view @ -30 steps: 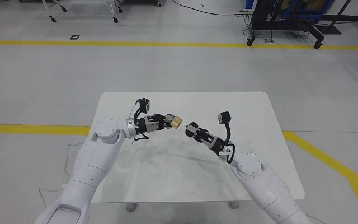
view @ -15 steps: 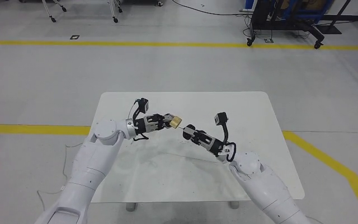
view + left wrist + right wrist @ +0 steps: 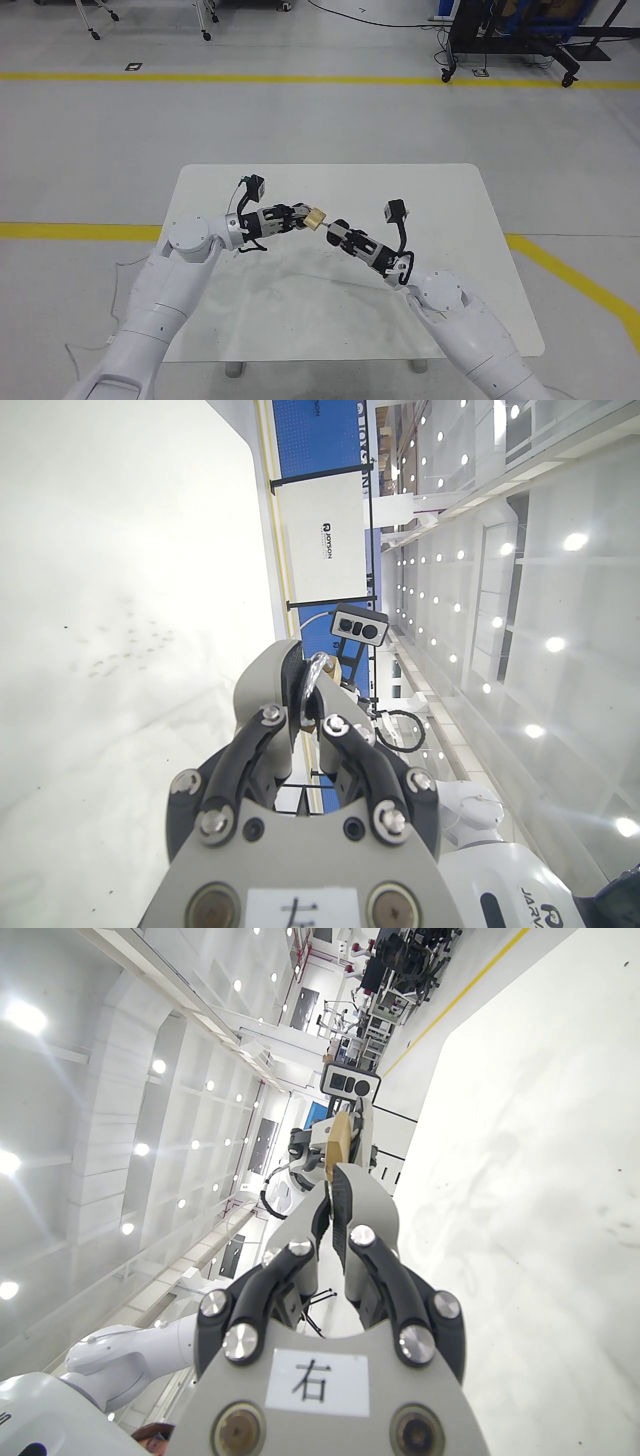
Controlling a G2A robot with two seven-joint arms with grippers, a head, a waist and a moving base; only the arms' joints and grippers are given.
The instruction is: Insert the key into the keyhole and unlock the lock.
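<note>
Your left pincer (image 3: pixel 298 213) is closed down narrow on the brass padlock (image 3: pixel 315 218). From its wrist camera you can see the steel shackle (image 3: pixel 310 687) pinched between the two jaws, with a sliver of the brass body showing past them.

Your right pincer (image 3: pixel 335 231) is likewise nearly closed, gripping the key (image 3: pixel 327 1200), which shows as a thin metal edge between the black pads in the right wrist view.

Seen from above, the padlock is held up over the white table (image 3: pixel 440 190), at about 11 o'clock from the table's middle. The left pincer sits at 9 o'clock of the padlock and the right pincer just beside it at 4 o'clock, so the two point at each other with the lock between them.

From the right wrist camera, the padlock's narrow bottom face lies straight ahead of the right pincer's tips, touching or almost touching them. The key's tip is hidden there, so you cannot tell whether it is inside the keyhole.
</note>
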